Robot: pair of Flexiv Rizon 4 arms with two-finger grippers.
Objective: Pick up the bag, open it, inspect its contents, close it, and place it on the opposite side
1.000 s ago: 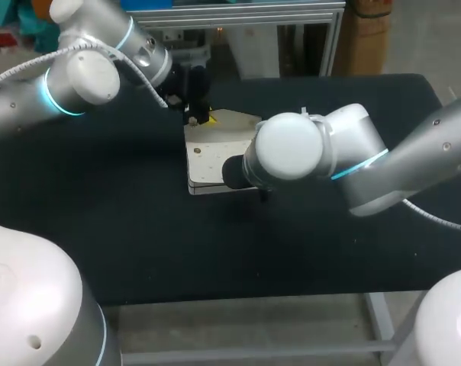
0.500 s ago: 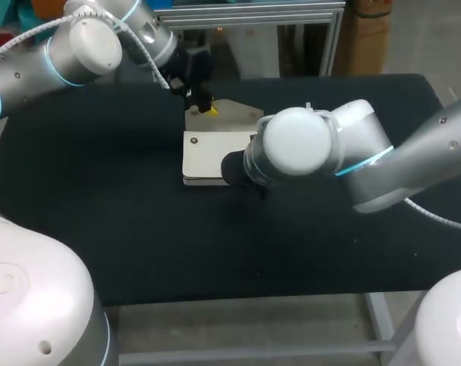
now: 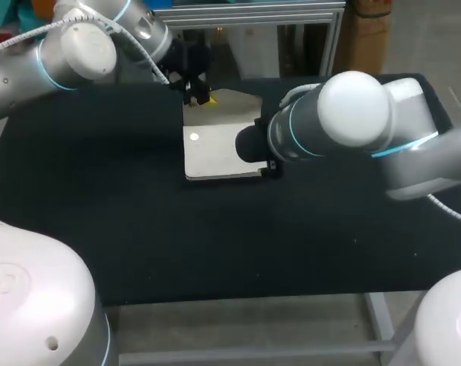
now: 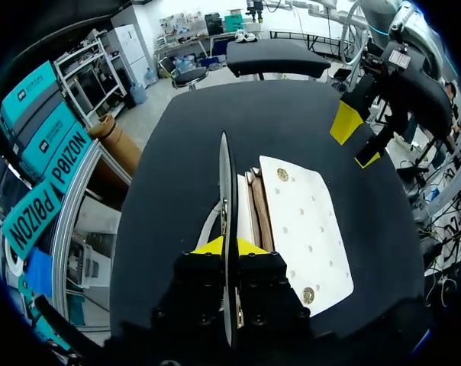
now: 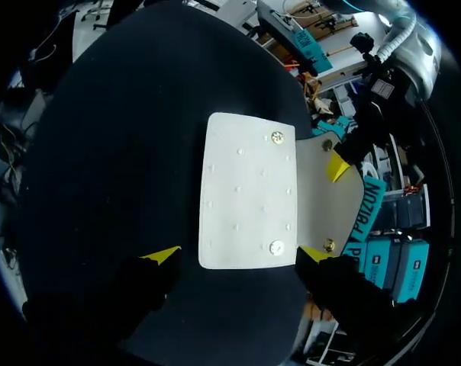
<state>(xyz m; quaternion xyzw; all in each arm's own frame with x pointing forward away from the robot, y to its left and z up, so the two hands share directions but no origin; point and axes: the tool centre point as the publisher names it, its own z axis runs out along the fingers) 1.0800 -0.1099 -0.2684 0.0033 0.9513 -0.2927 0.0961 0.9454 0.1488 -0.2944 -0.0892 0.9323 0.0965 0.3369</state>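
Above the black table (image 3: 101, 229) the white bag (image 3: 215, 156) hangs by its flap beneath the right gripper (image 5: 238, 254), whose fingers stand wide apart, one either side of the bag's near end. The left gripper (image 4: 229, 245) pinches the flap (image 4: 225, 175) upright (edge-on between its tips). Opening is under way, I judge; next, raise the flap until the inside shows. Over the last second the right arm has lifted, uncovering more bag.

Near and left: you have open table (image 3: 101, 198) to pass.
Far: left gripper (image 3: 200, 97), clamped on the bag (image 3: 215, 152) flap, blocks you.
Right: right arm (image 3: 353, 122) overhangs.
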